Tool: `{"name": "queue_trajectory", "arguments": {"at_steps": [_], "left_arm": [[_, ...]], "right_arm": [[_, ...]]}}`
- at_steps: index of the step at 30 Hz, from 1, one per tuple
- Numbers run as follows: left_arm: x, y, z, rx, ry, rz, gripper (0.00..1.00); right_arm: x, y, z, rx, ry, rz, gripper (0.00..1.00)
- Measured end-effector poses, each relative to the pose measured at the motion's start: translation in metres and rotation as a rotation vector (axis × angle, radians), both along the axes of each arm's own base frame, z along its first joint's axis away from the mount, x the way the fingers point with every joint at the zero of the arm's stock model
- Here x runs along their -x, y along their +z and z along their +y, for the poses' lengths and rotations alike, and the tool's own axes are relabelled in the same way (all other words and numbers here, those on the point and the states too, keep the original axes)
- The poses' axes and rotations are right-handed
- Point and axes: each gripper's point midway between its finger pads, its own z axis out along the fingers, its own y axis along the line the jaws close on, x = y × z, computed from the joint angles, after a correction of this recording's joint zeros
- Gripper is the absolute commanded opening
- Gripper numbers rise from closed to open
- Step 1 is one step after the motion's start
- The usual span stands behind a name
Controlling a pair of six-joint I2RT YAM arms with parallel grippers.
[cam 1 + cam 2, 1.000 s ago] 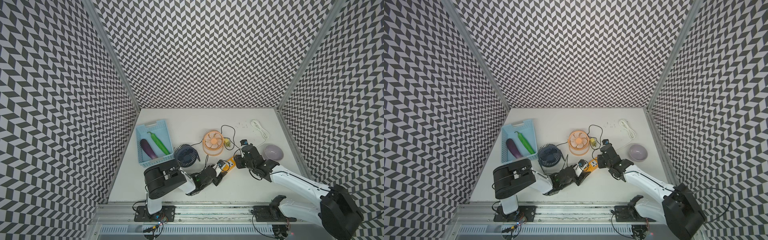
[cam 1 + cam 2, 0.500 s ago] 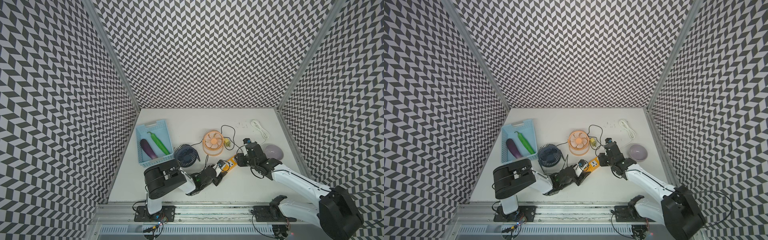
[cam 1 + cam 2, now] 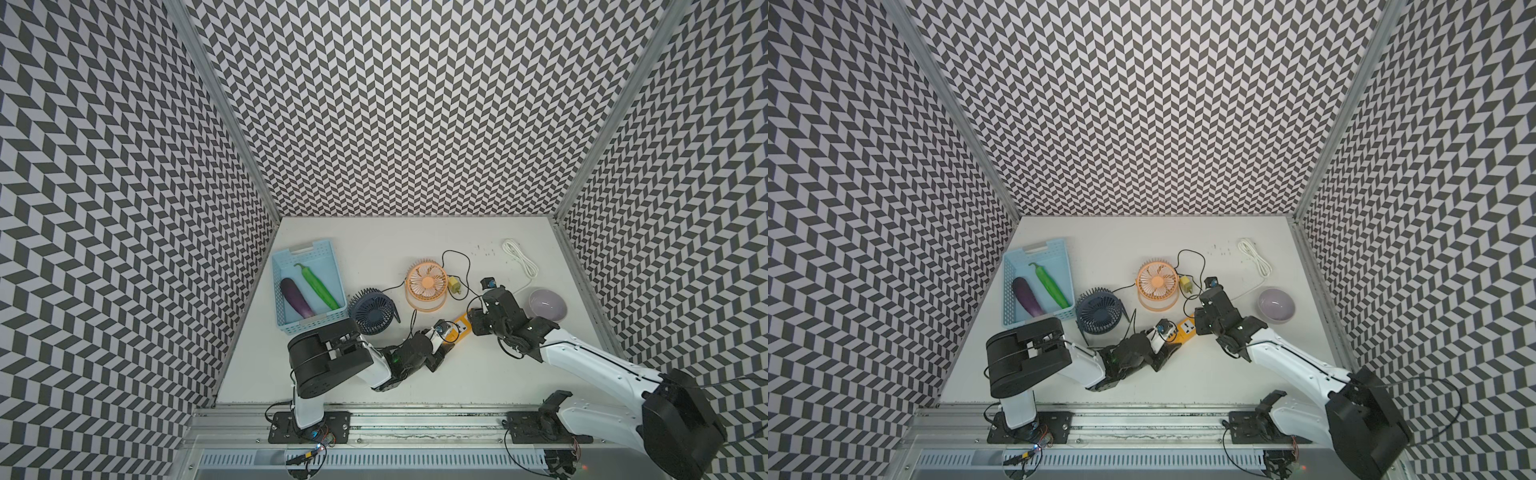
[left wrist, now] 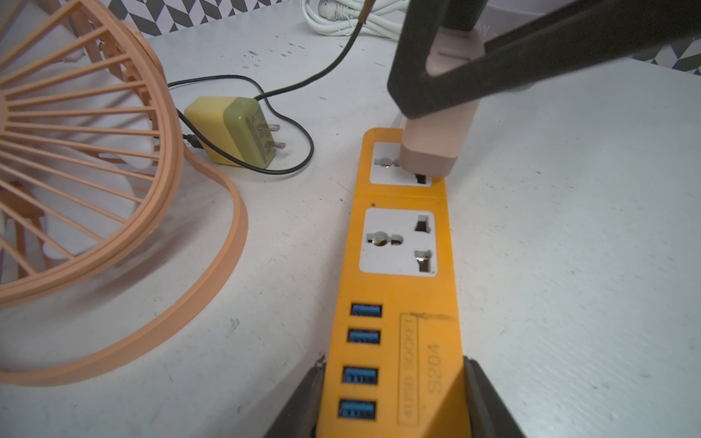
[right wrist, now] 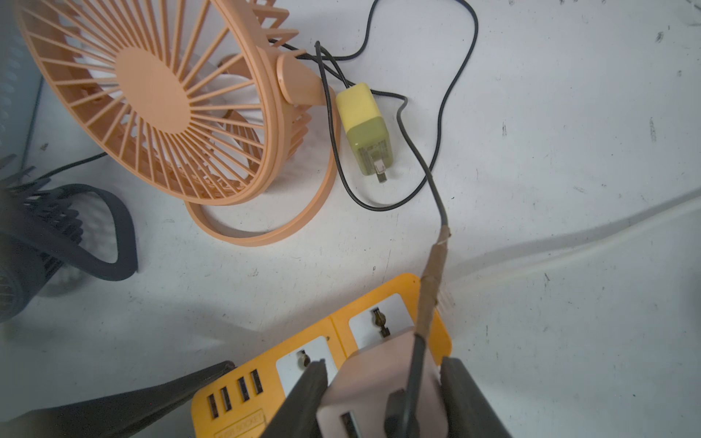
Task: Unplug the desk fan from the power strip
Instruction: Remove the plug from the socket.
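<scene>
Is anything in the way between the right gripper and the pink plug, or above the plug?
Nothing visible does. The right gripper is shut on the pink plug at the end socket of the power strip; the left gripper clamps its USB end. The yellow adapter lies apart, beside the orange fan.

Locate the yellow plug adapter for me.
In a top view the yellow adapter lies unplugged on the table, right of the orange fan, beyond the power strip.

Blue basket [image 3: 305, 248] sits on the bench [image 3: 374, 237]; purple eggplant [image 3: 296, 297] and green pepper [image 3: 318, 286] lie side by side inside it. Yellow-green plug adapter [image 3: 454, 284] lies on its side well right of the basket, prongs bare. Lilac bowl [image 3: 547, 303] further right, upright.
</scene>
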Motion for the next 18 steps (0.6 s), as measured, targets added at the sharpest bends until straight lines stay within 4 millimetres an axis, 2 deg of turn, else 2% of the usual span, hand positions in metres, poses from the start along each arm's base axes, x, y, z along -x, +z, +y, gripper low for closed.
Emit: {"name": "queue_trajectory", "arguments": {"at_steps": [7, 18], "left_arm": [[0.0003, 0.0001, -0.0002, 0.0, -0.002, 0.0, 0.31], [0.0002, 0.0001, -0.0002, 0.0, -0.001, 0.0, 0.31]], "right_arm": [[-0.0045, 0.0005, -0.007, -0.104, -0.024, 0.03, 0.23], [-0.0022, 0.0018, -0.0044, -0.083, -0.01, 0.016, 0.24]]}}
